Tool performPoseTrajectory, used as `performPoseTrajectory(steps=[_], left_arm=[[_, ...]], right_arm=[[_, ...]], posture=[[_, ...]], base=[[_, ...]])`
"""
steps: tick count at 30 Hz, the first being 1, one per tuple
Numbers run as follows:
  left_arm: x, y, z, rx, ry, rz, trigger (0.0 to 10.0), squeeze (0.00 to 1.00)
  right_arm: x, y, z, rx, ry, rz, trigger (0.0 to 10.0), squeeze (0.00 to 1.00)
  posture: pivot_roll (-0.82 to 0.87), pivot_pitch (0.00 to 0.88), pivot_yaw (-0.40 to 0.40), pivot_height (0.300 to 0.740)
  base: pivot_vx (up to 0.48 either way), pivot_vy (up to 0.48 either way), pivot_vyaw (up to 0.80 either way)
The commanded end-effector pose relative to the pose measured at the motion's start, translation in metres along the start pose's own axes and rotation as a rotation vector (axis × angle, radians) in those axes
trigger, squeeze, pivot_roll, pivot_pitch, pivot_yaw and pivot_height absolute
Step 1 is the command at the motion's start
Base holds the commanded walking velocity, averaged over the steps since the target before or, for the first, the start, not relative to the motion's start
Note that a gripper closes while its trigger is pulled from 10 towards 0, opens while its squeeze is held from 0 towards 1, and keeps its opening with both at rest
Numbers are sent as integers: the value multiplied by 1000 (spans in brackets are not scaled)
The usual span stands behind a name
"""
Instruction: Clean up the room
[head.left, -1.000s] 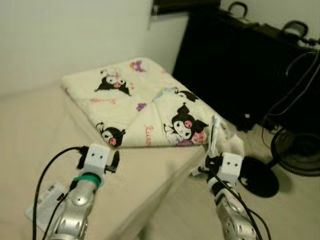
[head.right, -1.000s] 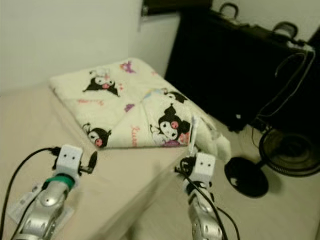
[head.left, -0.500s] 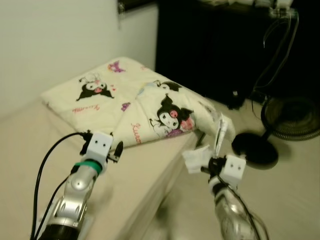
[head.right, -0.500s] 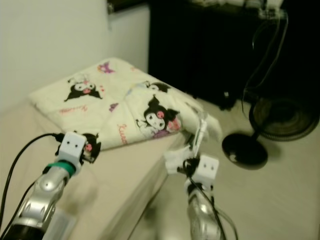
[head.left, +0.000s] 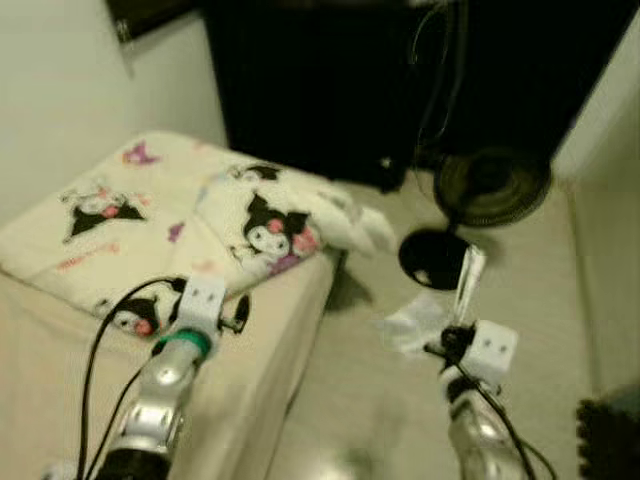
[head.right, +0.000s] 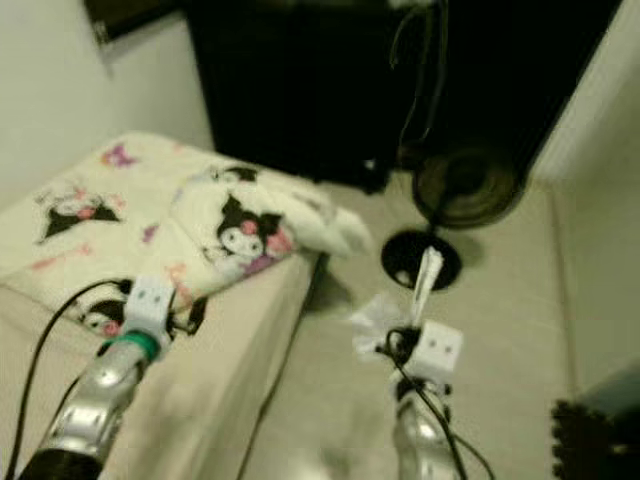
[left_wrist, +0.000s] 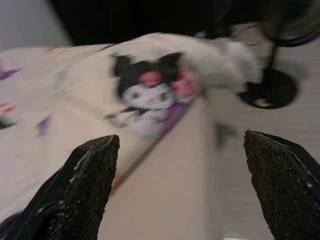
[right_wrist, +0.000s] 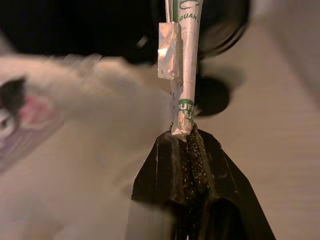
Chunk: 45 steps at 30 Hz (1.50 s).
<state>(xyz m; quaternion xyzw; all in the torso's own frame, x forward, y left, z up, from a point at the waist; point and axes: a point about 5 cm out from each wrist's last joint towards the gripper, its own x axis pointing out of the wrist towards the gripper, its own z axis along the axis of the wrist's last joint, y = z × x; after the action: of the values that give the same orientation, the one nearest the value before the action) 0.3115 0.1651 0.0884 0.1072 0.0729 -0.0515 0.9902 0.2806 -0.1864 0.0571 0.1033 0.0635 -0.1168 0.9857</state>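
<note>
Wrapper (right_wrist: 184, 60) | clamped in right gripper (right_wrist: 187, 145) fingers, undisposed | left gripper (left_wrist: 185, 190) fingers apart over bed (head.left: 270, 330) | cleanup unfinished, judging by this

Cartoon blanket (head.left: 170, 205) on bed (head.left: 262, 330) — floor fan (head.left: 470, 205) beside.

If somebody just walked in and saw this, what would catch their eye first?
Probably the cream blanket with black cartoon characters, lying on the bed to the robot's left. Next, the right hand pinching a white wrapper with green print, upright over the floor. Behind it, a black fan stands before dark furniture.
</note>
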Motion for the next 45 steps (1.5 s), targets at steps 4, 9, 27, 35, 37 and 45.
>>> performPoseTrajectory(steps=[4,9,27,35,37,45], left_arm=[[-2,-5,-6,-1,12,-2,10000,0],[-3,-9,-8,-7,6,2,10000,0],[-8,-6,-12,-14,8,33,10000,0],[-6,-13,-13,-21,15,27,10000,0],[-7,-14,-13,-23,18,30,10000,0],[-7,-8,-15,-25,27,57,10000,0]], right_arm=[[-1,8,-6,-6,37,22,10000,0],[0,10,-7,-11,54,39,10000,0],[2,10,-4,-40,74,70,10000,0],[3,12,-5,-50,87,83,10000,0],[5,14,-3,-54,86,93,10000,0],[11,19,2,-60,84,110,10000,0]], posture=[[106,0,82,740],[109,0,43,740],[101,0,20,740],[95,0,4,740],[93,0,2,740],[65,0,-7,740]], base=[[0,0,-800],[0,0,-800],[0,0,-800],[0,0,-800],[0,0,-800],[0,0,-800]])
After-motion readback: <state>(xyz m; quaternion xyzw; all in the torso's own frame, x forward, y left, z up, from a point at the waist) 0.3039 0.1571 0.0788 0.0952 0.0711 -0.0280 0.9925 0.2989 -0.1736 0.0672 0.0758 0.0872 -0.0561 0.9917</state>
